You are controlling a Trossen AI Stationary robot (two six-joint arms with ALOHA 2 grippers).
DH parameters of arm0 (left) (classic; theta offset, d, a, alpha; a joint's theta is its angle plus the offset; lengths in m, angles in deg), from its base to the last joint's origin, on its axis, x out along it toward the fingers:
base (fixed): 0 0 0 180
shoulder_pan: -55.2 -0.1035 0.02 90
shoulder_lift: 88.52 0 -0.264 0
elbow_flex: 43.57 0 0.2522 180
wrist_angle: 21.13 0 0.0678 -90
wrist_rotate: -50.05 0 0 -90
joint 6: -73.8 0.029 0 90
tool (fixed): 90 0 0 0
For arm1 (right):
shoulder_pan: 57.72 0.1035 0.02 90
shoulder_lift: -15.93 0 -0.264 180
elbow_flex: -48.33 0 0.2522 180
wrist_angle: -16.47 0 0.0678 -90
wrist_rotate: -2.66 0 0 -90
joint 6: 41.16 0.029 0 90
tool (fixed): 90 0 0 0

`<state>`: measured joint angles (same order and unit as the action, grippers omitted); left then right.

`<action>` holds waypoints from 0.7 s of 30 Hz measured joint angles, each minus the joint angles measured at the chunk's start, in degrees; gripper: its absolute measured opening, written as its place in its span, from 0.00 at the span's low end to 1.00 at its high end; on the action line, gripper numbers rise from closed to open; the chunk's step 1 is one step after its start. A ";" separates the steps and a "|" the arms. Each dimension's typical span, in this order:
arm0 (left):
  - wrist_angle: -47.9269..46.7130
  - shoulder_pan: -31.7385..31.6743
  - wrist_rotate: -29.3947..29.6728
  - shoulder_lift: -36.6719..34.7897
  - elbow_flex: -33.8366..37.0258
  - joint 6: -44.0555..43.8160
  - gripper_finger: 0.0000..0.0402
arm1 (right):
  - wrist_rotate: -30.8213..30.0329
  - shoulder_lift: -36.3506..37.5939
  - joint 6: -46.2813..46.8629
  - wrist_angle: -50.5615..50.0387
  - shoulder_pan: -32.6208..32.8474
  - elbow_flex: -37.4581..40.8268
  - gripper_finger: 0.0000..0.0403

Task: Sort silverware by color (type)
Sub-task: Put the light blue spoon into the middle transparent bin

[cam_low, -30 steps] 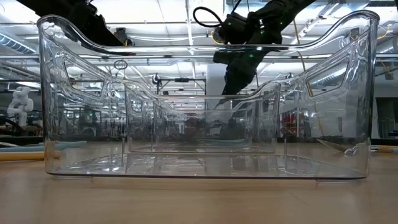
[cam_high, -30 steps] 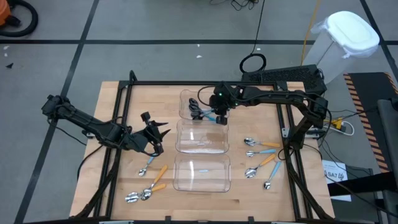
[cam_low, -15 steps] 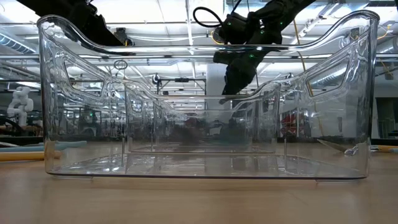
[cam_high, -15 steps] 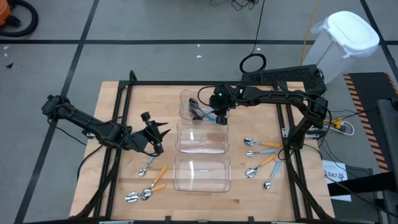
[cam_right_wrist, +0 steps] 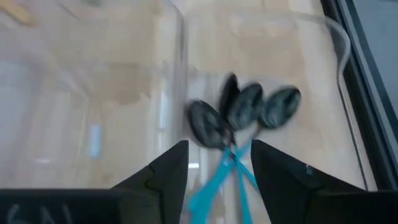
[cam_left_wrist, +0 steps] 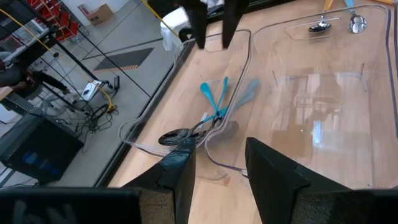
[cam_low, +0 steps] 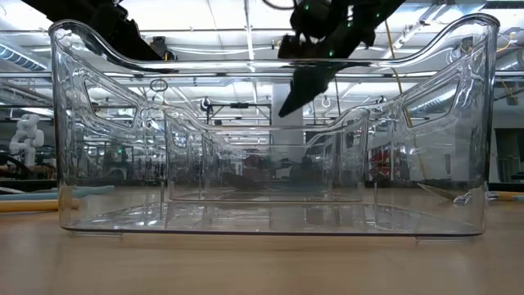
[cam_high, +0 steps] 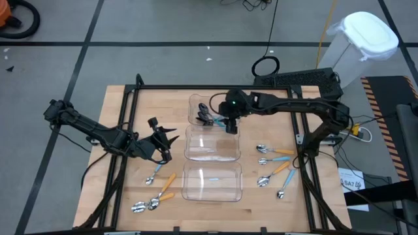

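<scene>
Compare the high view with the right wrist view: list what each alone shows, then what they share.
Only the high view: the left tool hanging over bare table, loose spoons at the right and front left, two more clear bins.
Only the right wrist view: four separate dark bowls on crossed light-blue handles.
Both: the right tool, open and empty, above the dark spoons in the far bin.

Three bins stand in a row down the middle of the table (cam_high: 124,98): the far bin (cam_high: 199,103), the middle bin (cam_high: 212,153) and the near bin (cam_high: 212,189). A bunch of spoons (cam_high: 208,117) lies in the far bin, seemingly four of them, though they overlap. The right gripper (cam_high: 230,124) hangs over that bin's right side. The left gripper (cam_high: 163,140) sits left of the middle bin. One group of spoons (cam_high: 274,166) lies right of the bins, another group (cam_high: 153,192) lies to their near left.
</scene>
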<state>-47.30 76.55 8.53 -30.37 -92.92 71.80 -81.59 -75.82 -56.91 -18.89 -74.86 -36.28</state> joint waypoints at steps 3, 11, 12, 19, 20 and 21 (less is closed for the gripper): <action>-0.28 0.00 0.00 0.00 -0.02 -0.04 0.35 | -0.03 2.43 1.75 -0.62 2.79 0.00 0.42; -0.28 0.00 0.00 0.00 -0.02 -1.75 0.35 | -8.54 7.68 8.47 -7.18 12.70 0.00 0.42; -0.28 0.00 0.00 0.00 -0.02 -1.89 0.35 | -10.17 8.24 9.34 -8.38 14.09 0.00 0.42; -0.10 0.00 0.00 0.00 -0.02 -3.74 0.35 | -19.15 12.68 17.20 -13.81 23.34 0.00 0.43; 0.07 0.00 0.02 0.02 -0.02 -4.18 0.35 | -20.32 13.18 18.48 -15.01 24.52 0.00 0.43; 0.15 0.00 0.02 0.00 -0.02 -4.50 0.35 | -21.28 13.68 19.82 -15.78 25.59 0.00 0.43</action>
<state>-47.15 76.55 8.56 -30.37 -92.95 67.30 -102.87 -62.13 -37.08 -34.67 -49.27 -36.28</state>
